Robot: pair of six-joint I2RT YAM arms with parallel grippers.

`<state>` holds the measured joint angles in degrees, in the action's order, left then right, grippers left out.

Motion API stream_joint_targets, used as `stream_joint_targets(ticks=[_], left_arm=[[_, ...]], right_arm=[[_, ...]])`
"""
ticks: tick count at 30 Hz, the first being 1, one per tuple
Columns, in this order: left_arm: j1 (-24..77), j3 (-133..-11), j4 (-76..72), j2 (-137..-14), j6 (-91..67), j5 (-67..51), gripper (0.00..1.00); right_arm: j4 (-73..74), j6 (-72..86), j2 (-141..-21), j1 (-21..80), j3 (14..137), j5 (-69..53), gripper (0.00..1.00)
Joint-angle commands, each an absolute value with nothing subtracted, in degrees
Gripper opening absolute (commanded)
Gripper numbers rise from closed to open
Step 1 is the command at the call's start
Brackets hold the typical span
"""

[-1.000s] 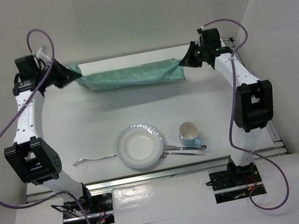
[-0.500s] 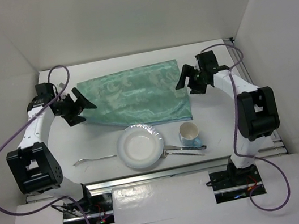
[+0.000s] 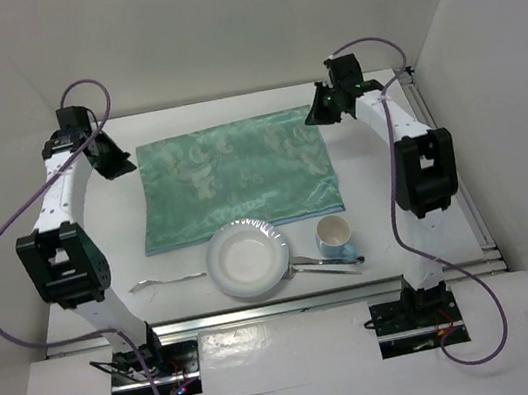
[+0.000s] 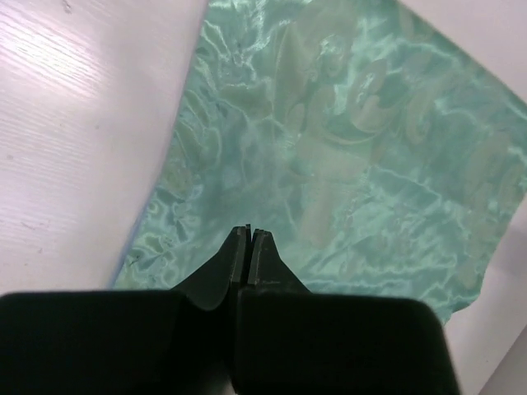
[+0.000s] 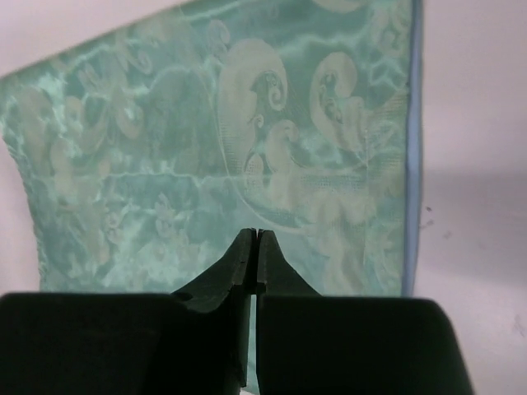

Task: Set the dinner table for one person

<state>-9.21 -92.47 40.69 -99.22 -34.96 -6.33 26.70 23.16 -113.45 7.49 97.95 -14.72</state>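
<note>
The left gripper (image 3: 119,167) and right gripper (image 3: 315,116), jaws pressed together and empty, hover over far corners of the teal patterned mat (image 3: 235,177), which lies flat on the dinner table (image 3: 369,190).

Dinner table (image 3: 359,156) lies bare beside mat (image 3: 230,173); plate (image 3: 247,261), cup (image 3: 334,234) block front.

Bright, even overhead light bleaches the white bench (image 3: 367,175). Ahead of the dark, slightly blurred fingers (image 4: 235,259), the cloth (image 4: 346,164) glints with sheen; the top view is soft.
</note>
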Motion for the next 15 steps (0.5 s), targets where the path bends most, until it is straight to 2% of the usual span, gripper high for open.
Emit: stream_joint_targets(ticks=[1, 6, 12, 15], left_arm=[[-7.39, -97.63, 41.65, -107.67, -36.91, -7.56, 0.0], [-6.06, -105.46, 43.06, -122.16, -32.61, -14.06, 0.0], [-3.61, -106.61, 44.64, -127.35, -30.76, -11.69, 0.0], [-2.99, -103.2, 43.25, -127.88, -30.76, -11.69, 0.0]], right_arm=[[29.71, 22.32, -121.27, 8.88, 103.61, -18.1, 0.0], [30.76, 23.99, -127.71, 9.4, 107.84, -18.99, 0.0], [27.6, 26.36, -126.74, 9.93, 99.33, -15.12, 0.0], [27.08, 28.03, -125.69, 9.14, 93.72, -14.06, 0.0]])
